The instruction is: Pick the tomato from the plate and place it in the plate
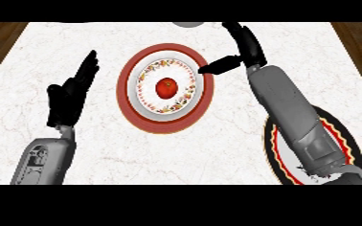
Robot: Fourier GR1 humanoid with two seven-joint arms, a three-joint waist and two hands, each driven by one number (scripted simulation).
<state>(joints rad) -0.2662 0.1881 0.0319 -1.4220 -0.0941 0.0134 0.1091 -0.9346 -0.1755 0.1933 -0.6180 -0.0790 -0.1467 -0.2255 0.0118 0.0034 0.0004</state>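
Nearest, at the right, a black-rimmed plate with a red and gold band [344, 135] lies partly under the grey right forearm. At the near left, the left hand [71, 93] rests apart, fingers straight and raised. Farther in, mid-counter, the round, glossy red tomato [167, 88] sits at the centre of a white floral-bordered plate on a wide red rim [124, 93]. Beyond it, the right hand [240, 52] hovers spread, thumb over the plate's far-right rim; the tomato lies near-left of it, so it seems better placed. White marble counter [212, 158] looks smooth.
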